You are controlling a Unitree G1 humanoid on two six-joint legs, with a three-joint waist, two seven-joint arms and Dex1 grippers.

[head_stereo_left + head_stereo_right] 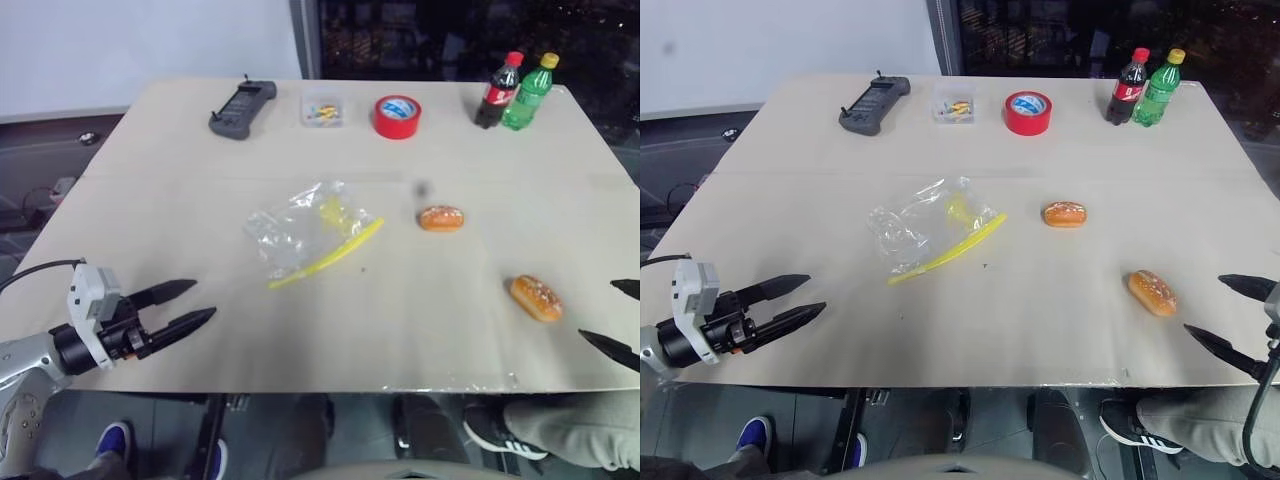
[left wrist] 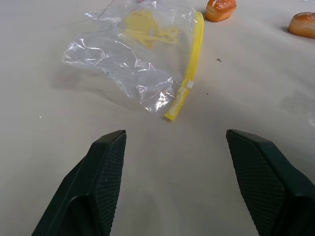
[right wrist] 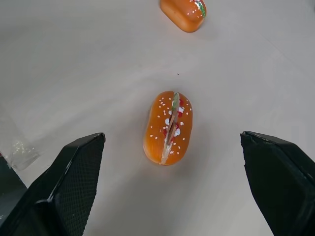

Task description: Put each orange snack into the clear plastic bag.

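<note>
Left gripper (image 1: 190,303) lower left and right gripper (image 1: 1230,315) lower right both spread wide, empty; clear plastic bag (image 1: 305,230) centre, orange snacks (image 1: 441,218) (image 1: 536,298) right of it.

2 snacks (image 1: 441,218) (image 1: 536,298) lie right of bag (image 1: 305,230).

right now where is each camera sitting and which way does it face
Left eye and right eye views: on the head, looking forward and down over the table; left hand and right hand show, both open.
Left wrist view: on the left wrist, looking along its fingers at the clear plastic bag.
Right wrist view: on the right wrist, looking along its fingers at the near orange snack.
Shared: both wrist views and the head views show both snacks, near and far.
</note>
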